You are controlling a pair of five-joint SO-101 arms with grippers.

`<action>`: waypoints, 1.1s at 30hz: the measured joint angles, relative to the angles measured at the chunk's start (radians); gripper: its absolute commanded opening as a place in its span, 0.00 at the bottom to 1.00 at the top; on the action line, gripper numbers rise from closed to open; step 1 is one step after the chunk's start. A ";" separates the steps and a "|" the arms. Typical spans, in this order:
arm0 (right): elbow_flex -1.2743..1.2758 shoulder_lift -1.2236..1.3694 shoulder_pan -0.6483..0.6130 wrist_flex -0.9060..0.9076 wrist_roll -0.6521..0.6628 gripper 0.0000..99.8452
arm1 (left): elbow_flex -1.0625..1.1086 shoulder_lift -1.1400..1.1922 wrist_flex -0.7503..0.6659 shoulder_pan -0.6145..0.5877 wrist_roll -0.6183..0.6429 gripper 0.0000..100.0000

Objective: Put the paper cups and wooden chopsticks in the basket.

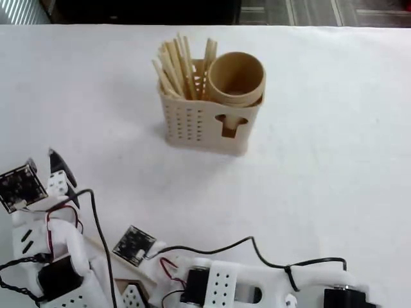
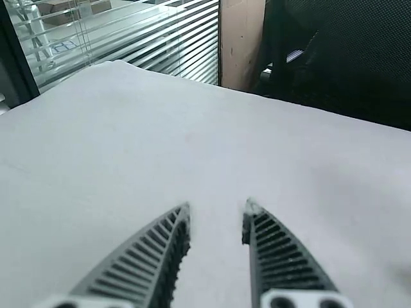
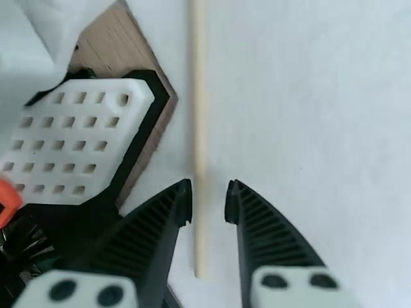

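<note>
**Figure. White worktop, basket nearly filled, one chopstick left outside**

The worktop [image 1: 334, 160] is plain white and bare over most of its area. A dark strip of room lies past its far edge.

*Near edge.* The right gripper [image 3: 209, 192] points down at a loose chopstick [image 3: 199, 96] lying flat on the worktop. Its fingers are apart, one on each side of the stick near one end, and neither is seen to press on it. This straddle suits a pinch across the thin shaft. Room is tight here, because a white perforated arm part [image 3: 77, 141] and a brown board [image 3: 119, 45] lie just beside the stick on one side. The other side is open.

*Left.* The left gripper [image 2: 217, 208] hangs low over bare worktop with its fingers apart and nothing between them. Blinds [image 2: 128, 32] and a dark chair [image 2: 340, 51] stand beyond the far edge it faces.

*Middle distance.* The basket [image 1: 192, 125] stands upright, well apart from both arms and all edges. Chopsticks [image 1: 176, 64] lean on end in one half and the cups [image 1: 236, 80], seemingly nested, sit mouth-up in the other. Only the loose stick appears to remain, and the way to the basket is unobstructed.
</note>
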 measured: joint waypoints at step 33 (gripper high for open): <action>-0.135 0.229 0.011 0.069 0.000 0.09 | 0.000 0.000 -0.104 -0.167 0.118 0.15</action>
